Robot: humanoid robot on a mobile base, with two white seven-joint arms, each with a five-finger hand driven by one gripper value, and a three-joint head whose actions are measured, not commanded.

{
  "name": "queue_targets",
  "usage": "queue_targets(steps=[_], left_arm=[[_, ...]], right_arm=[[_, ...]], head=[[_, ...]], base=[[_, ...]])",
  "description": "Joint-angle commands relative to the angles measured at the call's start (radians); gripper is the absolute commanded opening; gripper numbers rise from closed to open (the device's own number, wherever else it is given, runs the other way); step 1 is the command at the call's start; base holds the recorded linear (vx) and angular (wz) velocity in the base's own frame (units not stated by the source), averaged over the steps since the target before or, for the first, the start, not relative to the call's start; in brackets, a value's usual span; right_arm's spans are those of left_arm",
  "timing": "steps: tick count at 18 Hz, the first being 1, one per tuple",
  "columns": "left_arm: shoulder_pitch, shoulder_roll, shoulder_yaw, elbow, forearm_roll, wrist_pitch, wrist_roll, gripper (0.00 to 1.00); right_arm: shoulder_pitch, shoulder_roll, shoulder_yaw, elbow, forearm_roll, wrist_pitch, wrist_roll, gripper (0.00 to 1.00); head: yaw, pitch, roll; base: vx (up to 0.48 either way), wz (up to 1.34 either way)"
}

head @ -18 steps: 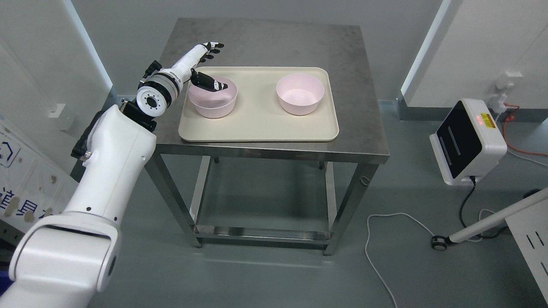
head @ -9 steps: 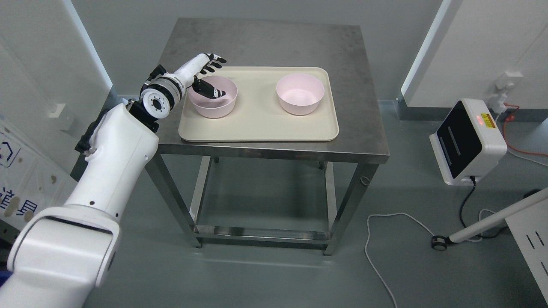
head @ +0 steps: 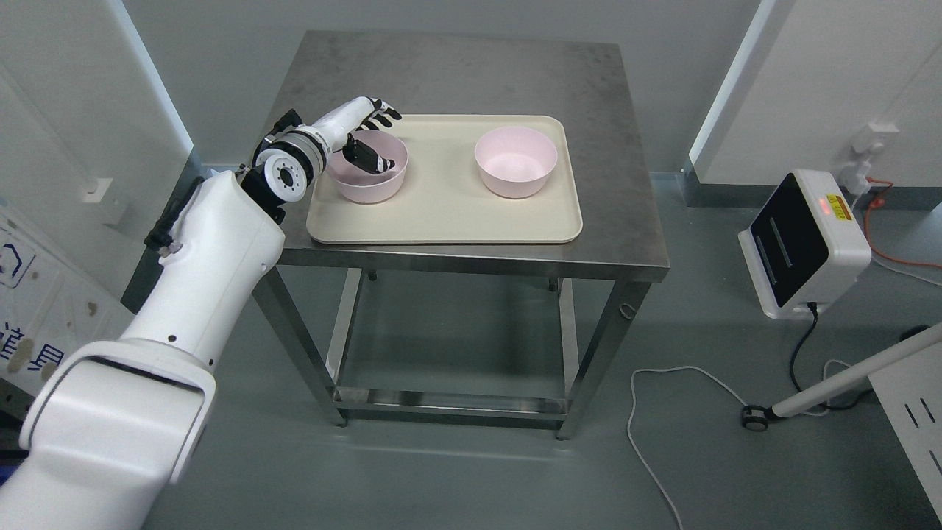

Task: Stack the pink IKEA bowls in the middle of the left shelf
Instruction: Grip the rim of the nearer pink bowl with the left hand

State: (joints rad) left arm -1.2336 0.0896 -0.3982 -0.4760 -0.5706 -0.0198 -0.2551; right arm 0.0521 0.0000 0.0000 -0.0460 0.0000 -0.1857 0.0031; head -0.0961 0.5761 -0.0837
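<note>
Pink bowls (head: 366, 173) sit apart on your tray (head: 441, 213), and your left hand (head: 366, 136) straddles the near one's rim, thumb inside, fingers spread outside, not yet pinching.

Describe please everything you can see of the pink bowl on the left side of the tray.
The left pink bowl is round, smooth and matte, probably plastic, and looks empty. It stands upright at the tray's left end, apart from the other pink bowl. The left hand is at its far-left rim: the dark thumb reaches down inside the bowl, and the other fingers stretch past the rim outside. Whether they already touch the wall cannot be told.
</note>
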Motion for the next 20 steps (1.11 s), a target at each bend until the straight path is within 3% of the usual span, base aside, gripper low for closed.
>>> queue_targets(steps=[1,4,8,15,20], left_arm=[[-0.027,-0.013,-0.056,0.062,-0.017,-0.005,0.004,0.4],[-0.027,-0.014,-0.062,0.063,-0.017,-0.005,0.004,0.31],[-0.027,-0.027,-0.103,0.097,-0.017,-0.006,0.008,0.29],[-0.026,-0.033,-0.007,0.094,-0.015,-0.037,0.065,0.01],[-0.061,-0.039,0.038,0.04,-0.012,-0.04,0.057,0.0]], right_arm=[[0.0,-0.017,-0.009,0.0,0.008,0.0,0.0,1.0],[0.0,-0.017,-0.011,0.0,0.008,0.0,0.0,1.0],[0.0,-0.017,-0.009,0.0,0.008,0.0,0.0,1.0],[0.0,-0.017,-0.011,0.0,0.008,0.0,0.002,1.0],[0.0,-0.017,-0.009,0.0,0.008,0.0,0.0,1.0]], head=[[0.0,0.0,0.0],[0.0,0.0,0.0],[0.0,0.0,0.0],[0.0,0.0,0.0],[0.0,0.0,0.0]], base=[[0.0,0.0],[0.0,0.0],[0.0,0.0],[0.0,0.0],[0.0,0.0]])
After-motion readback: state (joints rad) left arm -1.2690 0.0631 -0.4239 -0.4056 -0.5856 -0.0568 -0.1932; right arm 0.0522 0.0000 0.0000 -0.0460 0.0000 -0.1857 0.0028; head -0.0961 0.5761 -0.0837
